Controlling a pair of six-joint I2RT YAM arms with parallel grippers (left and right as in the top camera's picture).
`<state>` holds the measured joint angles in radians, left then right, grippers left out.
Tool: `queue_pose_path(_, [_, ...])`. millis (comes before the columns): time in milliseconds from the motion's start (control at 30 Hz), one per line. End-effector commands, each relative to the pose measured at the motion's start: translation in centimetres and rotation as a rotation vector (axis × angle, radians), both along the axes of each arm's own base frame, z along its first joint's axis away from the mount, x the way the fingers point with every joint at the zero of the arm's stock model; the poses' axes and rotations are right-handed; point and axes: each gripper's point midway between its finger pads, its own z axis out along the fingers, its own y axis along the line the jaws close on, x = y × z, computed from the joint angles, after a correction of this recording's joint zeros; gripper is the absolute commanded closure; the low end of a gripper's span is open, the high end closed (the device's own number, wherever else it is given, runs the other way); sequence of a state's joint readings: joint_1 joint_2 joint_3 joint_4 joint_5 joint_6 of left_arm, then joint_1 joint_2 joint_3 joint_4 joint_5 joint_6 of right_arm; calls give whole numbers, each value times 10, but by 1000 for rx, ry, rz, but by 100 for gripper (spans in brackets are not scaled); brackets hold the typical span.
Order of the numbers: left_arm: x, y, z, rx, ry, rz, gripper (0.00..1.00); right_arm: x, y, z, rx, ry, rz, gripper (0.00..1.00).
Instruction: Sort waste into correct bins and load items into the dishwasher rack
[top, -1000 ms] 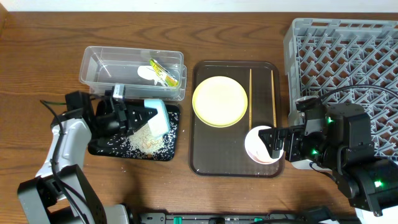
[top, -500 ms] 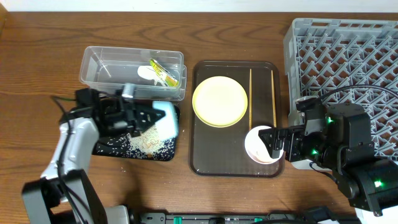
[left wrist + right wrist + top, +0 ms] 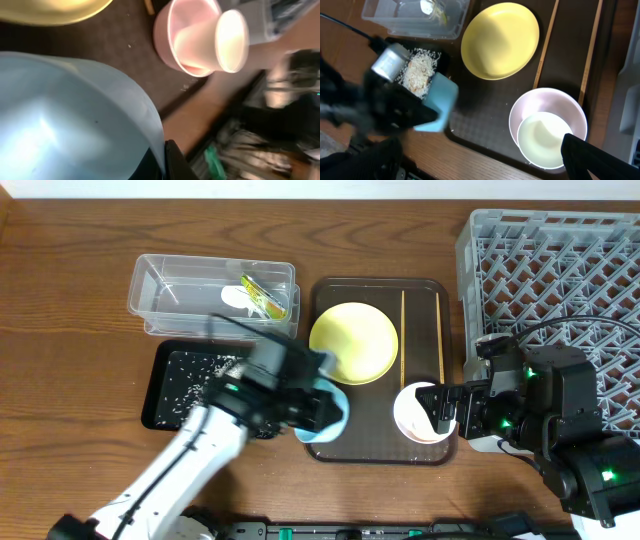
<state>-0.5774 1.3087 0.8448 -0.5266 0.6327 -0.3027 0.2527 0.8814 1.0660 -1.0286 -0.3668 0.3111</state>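
My left gripper (image 3: pixel 316 406) is shut on the rim of the light blue bowl (image 3: pixel 325 420) and holds it over the left front edge of the brown tray; its jaw (image 3: pixel 167 157) pinches the bowl wall (image 3: pixel 65 115). The pinkish-white bowl (image 3: pixel 416 413) with the small white cup (image 3: pixel 545 140) inside sits at the tray's front right. My right gripper (image 3: pixel 443 412) is open beside it, one finger at the bowl's right rim (image 3: pixel 575 117). The yellow plate (image 3: pixel 353 342) and two chopsticks (image 3: pixel 403 325) lie on the tray. Rice (image 3: pixel 190 375) lies in the black tray (image 3: pixel 160 418).
The clear tub (image 3: pixel 165 290) at the back left holds the snack wrapper (image 3: pixel 263 298) and white paper (image 3: pixel 235 297). The grey dishwasher rack (image 3: pixel 550 270) stands at the far right. The brown serving tray (image 3: pixel 370 445) lies in the middle.
My left arm has swung right from over the black tray, carrying the blue bowl to the brown tray's left edge. The rice stays in the black tray. The right arm has not moved.
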Motion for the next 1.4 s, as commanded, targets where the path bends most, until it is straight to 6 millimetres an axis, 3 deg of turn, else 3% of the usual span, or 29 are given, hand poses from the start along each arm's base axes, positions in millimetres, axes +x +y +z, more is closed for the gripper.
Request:
queue_pose_path(0, [15,-3,-24,211,-124,120,94,0,1,7,8,-17,-2,1])
queue_pose_path(200, [12,-31,-45,238,-150,99,83,0,1,7,8,-17,-2,1])
queue_pose_path(267, [12,-33,-48,232,-132,114,67,0,1,7,8,-17,-2,1])
queue_pose_path(300, [12,-34,-47,228,-132,113,64,0,1,7,8,-17,-1,1])
queue_pose_path(400, [13,-34,-37,218,-139,116,55,0,1,7,8,-16,-1,1])
queue_pose_path(533, [19,-30,-3,188,-179,129,45,0,0,7,7,-16,-2,1])
queue_pose_path(733, [33,8,51,153,-260,208,39,-4,-4,0,-20,9,-8,3])
queue_pose_path(800, [37,30,65,147,-287,261,39,-8,-17,-15,-88,68,-61,14])
queue_pose_path(900, [42,69,83,155,-321,371,38,-17,-41,-47,-188,199,-187,17])
queue_pose_path(1000, [43,99,100,155,-371,445,34,-24,-47,-74,-222,275,-213,25])
queue_pose_path(1200, [40,140,114,166,-405,571,31,-23,-52,-112,-256,319,-242,44])
queue_pose_path(1367, [37,152,107,195,-370,606,29,-19,-51,-142,-257,342,-258,59])
